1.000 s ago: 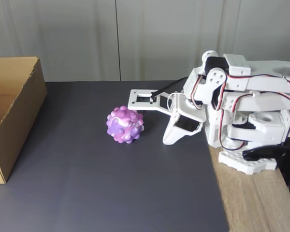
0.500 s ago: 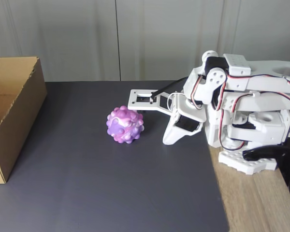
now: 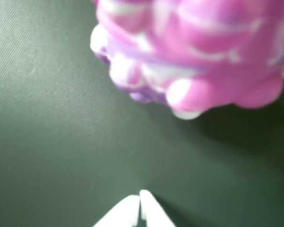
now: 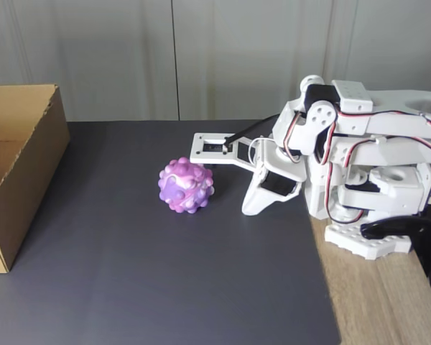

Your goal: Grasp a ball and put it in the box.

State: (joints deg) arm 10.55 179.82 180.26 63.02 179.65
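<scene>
Your gripper (image 3: 140, 198) is clenched and empty: in the wrist view its two white fingertips (image 3: 128, 210) meet at the bottom edge, apart from the ball (image 3: 194, 52), which fills the upper right, blurred. In the fixed view the bumpy purple, pink and white ball (image 4: 186, 185) rests on the dark mat (image 4: 165, 287) covering the tabletop (image 4: 388, 302), just left of the folded white arm (image 4: 345, 158). Your cardboard box (image 4: 18, 169) stands open at the left edge, well apart from the ball.
</scene>
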